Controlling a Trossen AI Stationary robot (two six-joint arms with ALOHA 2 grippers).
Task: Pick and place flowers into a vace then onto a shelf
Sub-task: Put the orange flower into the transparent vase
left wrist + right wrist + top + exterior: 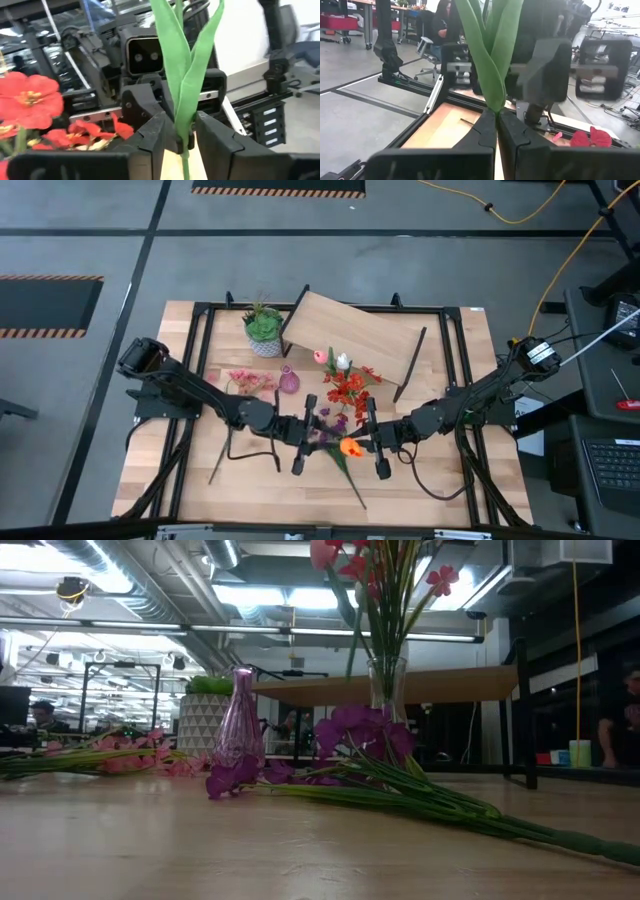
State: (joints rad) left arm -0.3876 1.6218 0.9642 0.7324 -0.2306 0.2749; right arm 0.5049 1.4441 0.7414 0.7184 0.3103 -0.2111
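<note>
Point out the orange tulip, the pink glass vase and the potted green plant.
orange tulip (348,447): high view, on the orange blossom between the two grippers.
pink glass vase (238,730): low view, on its ribbed belly.
potted green plant (264,328): high view, on the green leaves above the white pot.

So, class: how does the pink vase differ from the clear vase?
The pink vase is tinted, bulbous and empty; the clear vase is colourless, straighter and holds flowers. Both stand upright on the table.
</note>
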